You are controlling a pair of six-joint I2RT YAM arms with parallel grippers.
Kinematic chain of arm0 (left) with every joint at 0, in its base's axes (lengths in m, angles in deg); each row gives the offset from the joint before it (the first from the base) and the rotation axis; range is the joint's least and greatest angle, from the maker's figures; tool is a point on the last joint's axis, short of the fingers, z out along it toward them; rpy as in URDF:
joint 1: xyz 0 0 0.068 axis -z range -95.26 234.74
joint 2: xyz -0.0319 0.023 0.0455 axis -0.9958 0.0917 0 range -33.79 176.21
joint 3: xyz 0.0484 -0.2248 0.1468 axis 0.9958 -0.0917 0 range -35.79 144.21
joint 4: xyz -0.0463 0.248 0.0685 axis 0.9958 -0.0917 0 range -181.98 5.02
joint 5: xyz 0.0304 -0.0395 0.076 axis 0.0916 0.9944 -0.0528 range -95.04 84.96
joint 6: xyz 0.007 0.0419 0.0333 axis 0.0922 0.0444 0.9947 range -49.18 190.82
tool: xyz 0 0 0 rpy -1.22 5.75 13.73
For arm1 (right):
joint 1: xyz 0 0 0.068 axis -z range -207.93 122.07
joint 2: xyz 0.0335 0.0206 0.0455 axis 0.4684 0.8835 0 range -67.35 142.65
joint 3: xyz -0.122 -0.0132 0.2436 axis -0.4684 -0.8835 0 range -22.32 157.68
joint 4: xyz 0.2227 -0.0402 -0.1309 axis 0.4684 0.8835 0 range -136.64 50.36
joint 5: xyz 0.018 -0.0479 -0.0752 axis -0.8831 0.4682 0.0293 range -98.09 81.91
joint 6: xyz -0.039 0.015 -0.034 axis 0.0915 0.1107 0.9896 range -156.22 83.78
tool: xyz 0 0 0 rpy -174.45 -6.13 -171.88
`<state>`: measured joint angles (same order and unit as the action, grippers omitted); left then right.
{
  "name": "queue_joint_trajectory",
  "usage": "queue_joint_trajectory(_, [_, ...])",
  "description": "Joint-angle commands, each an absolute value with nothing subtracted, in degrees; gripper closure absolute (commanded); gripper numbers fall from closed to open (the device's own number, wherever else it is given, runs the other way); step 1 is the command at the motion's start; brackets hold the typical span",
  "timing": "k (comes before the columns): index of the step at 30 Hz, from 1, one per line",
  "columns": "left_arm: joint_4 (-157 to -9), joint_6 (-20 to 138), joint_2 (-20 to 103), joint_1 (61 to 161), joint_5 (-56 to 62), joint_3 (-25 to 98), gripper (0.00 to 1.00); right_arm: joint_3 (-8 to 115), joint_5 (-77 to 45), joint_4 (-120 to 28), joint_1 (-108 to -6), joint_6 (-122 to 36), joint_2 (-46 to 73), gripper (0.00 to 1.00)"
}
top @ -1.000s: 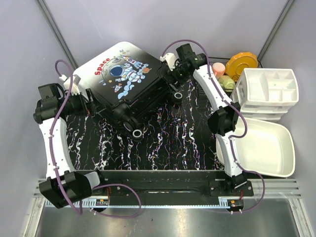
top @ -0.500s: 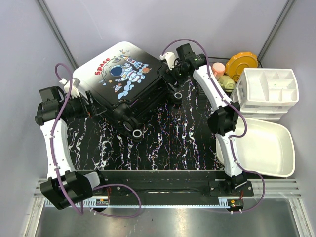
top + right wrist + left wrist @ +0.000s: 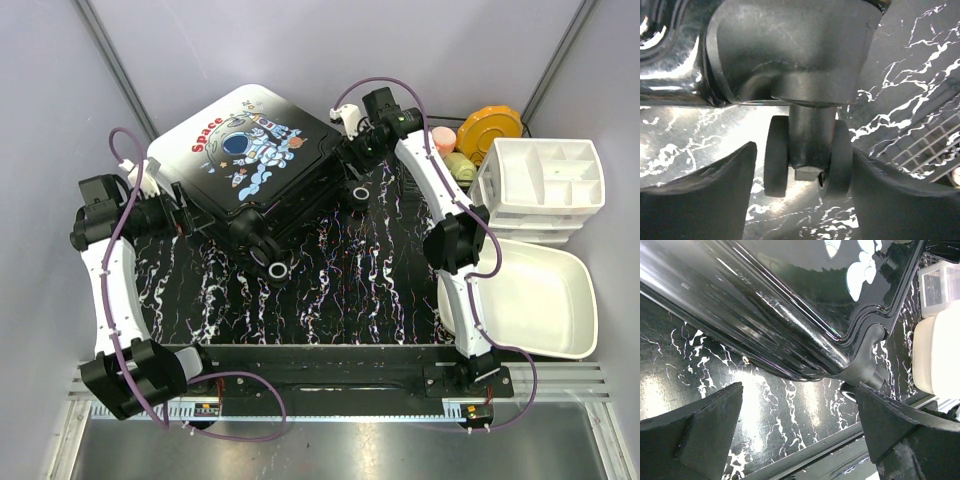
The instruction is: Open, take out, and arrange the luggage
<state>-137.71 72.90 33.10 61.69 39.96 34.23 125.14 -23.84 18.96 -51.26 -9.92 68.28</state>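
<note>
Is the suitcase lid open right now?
No, the suitcase lies shut, its astronaut-printed side up and both halves pressed together.

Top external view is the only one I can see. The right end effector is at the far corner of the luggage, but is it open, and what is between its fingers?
Observer: The right end effector is open. A twin caster wheel of the luggage stands between its fingers, and a gap shows beside one finger.
Operator: And the left end effector, does it hold anything?
Observer: No. The left end effector is open too. Between its fingers only the marbled table shows, and the lower edge of the luggage lies beyond the fingertips.
</note>
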Motion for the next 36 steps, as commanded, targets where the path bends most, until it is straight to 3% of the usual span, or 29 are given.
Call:
queue_joint_trajectory(1, [-132.5, 66.8, 33.7, 58.5, 44.5, 33.4, 0.01, 126.7, -22.1, 17.8, -51.0, -10.4, 68.1, 0.38])
queue_joint_trajectory(3, [-131.5, 64.7, 34.7, 55.8, 45.9, 33.0, 0.01, 125.6, -23.0, 17.8, -51.0, -10.2, 67.4, 0.51])
queue_joint_trajectory(4, [-130.2, 62.9, 34.9, 55.1, 46.0, 33.0, 0.01, 125.0, -23.3, 17.8, -51.0, -10.2, 67.0, 0.73])
queue_joint_trajectory(6, [-128.7, 61.3, 35.5, 53.5, 46.3, 33.0, 0.01, 122.6, -24.2, 17.5, -51.0, -10.8, 65.4, 0.98])
queue_joint_trajectory(11, [-120.3, 55.4, 37.7, 53.4, 48.2, 31.5, 0.01, 111.0, -26.4, 12.9, -51.2, -17.1, 58.0, 1.00])
queue_joint_trajectory(15, [-111.5, 50.2, 41.4, 53.4, 48.9, 30.7, 0.01, 94.1, -25.8, 6.9, -52.7, -21.4, 47.5, 1.00])
queue_joint_trajectory(22, [-106.3, 47.5, 54.2, 56.6, 48.7, 39.9, 0.02, 70.6, -28.9, 2.1, -61.7, -32.3, 31.5, 1.00])
queue_joint_trajectory(24, [-106.1, 48.0, 58.2, 59.1, 48.3, 42.7, 0.02, 65.9, -33.1, 1.9, -64.6, -35.3, 27.1, 0.89])
queue_joint_trajectory(25, [-106.0, 48.2, 59.7, 59.9, 47.5, 45.7, 0.03, 64.7, -35.3, 0.7, -67.1, -35.9, 25.4, 0.49])
queue_joint_trajectory(27, [-106.0, 48.3, 64.4, 62.2, 47.3, 49.0, 0.04, 64.2, -40.7, 0.6, -68.1, -35.9, 21.8, 0.14])
queue_joint_trajectory(28, [-106.2, 48.2, 66.1, 62.8, 46.8, 52.7, 0.04, 65.1, -41.4, 2.3, -68.0, -35.3, 21.2, 0.02])
queue_joint_trajectory(31, [-106.2, 47.1, 72.8, 65.3, 47.3, 60.3, 0.07, 68.5, -40.6, 5.1, -65.6, -30.2, 19.0, 0.00])
queue_joint_trajectory(36, [-110.6, 50.6, 81.5, 68.8, 47.6, 73.4, 0.12, 70.3, -43.8, 9.2, -53.5, -23.3, 16.5, 0.00])
